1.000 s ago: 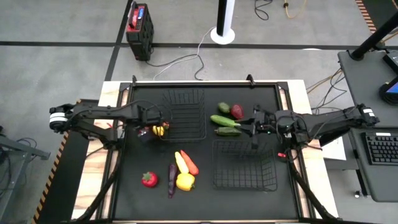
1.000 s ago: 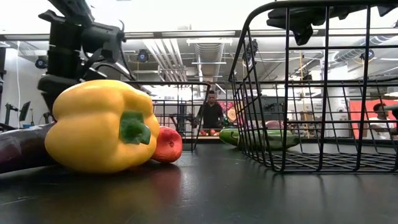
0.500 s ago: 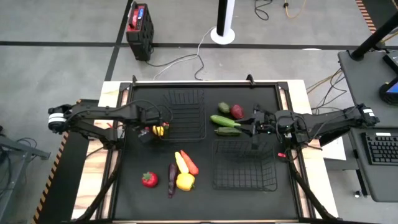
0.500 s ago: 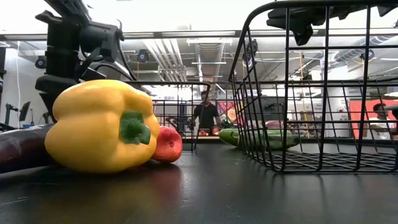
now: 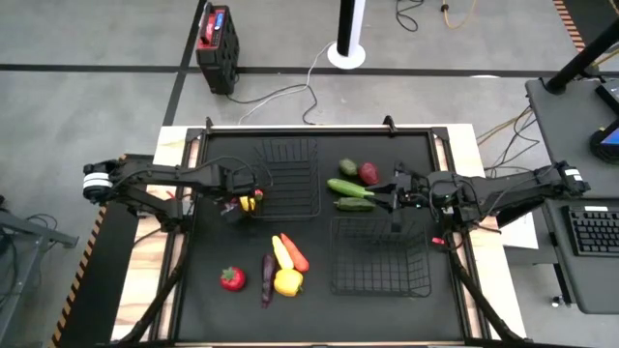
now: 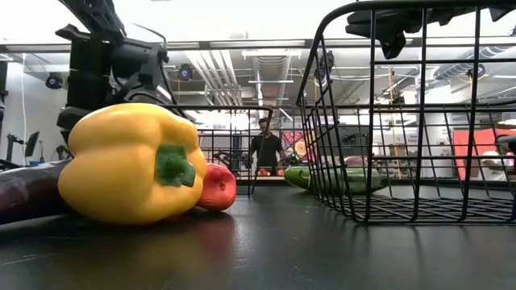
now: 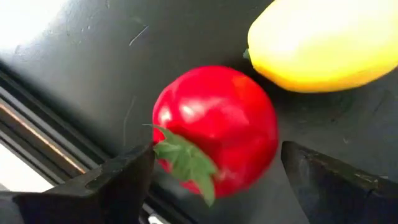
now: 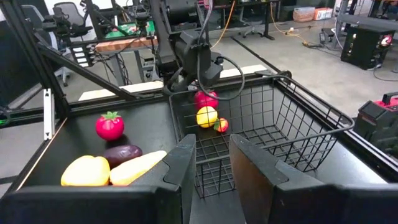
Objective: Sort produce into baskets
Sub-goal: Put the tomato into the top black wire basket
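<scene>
We see left pincer (image 5: 239, 205) spread wide, straddling round red toy tomato with green leaf (image 7: 214, 127) on black desk mat (image 5: 377, 304), not clamped; yellow toy lemon (image 7: 323, 40) just beside it. All sit beside far black wire-grid basket (image 5: 290, 179). Right pincer (image 5: 387, 200) narrowly parted, empty, at green toy cucumbers (image 5: 348, 188). Near black wire-grid basket (image 5: 381, 255) nearby. Yellow toy bell pepper (image 6: 133, 161) near desk's front edge.
</scene>
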You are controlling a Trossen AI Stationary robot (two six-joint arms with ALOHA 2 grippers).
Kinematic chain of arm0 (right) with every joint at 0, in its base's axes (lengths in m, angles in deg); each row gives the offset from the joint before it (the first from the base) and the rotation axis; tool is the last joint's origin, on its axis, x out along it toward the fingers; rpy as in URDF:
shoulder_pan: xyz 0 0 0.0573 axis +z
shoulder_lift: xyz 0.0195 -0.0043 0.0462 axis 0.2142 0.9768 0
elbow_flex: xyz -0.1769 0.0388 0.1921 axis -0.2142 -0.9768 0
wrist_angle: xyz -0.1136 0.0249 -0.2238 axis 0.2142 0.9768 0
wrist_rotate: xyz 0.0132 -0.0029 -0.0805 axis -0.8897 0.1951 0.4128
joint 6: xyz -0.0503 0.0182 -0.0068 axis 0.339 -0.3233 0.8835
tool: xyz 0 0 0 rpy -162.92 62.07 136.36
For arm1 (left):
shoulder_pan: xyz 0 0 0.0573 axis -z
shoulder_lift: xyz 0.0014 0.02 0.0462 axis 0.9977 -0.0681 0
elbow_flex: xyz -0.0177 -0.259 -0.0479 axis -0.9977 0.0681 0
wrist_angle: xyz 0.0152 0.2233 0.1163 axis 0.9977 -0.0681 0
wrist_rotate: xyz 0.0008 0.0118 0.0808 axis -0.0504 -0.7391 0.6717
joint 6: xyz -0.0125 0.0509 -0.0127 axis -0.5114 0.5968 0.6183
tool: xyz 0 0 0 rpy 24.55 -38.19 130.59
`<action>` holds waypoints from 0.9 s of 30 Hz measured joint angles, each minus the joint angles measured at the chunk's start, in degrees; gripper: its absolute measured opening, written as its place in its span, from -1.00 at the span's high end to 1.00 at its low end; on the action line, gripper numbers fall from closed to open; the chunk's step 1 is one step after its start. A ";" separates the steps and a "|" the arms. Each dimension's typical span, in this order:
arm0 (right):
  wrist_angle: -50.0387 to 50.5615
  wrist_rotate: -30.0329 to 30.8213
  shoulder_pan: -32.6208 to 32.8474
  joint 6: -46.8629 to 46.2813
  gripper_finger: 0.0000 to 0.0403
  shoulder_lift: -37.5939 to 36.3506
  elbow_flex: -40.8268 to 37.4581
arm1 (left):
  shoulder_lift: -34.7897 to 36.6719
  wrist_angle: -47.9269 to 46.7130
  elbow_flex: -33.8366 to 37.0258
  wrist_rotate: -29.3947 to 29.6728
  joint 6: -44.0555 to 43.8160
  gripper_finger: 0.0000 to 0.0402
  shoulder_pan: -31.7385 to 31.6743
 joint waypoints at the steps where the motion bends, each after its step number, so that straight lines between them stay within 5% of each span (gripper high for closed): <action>1: 0.00 0.00 -0.01 0.00 0.55 0.00 0.00 | -0.40 0.37 0.34 0.00 0.00 -0.65 -0.02; 16: 0.00 -0.08 0.00 -0.23 0.55 0.00 0.00 | -1.31 0.49 0.45 0.57 -0.01 -0.48 -0.02; 27: 0.00 -0.07 0.01 -1.20 0.55 0.00 0.00 | 2.95 -8.54 -3.11 0.64 -0.02 -0.44 -0.02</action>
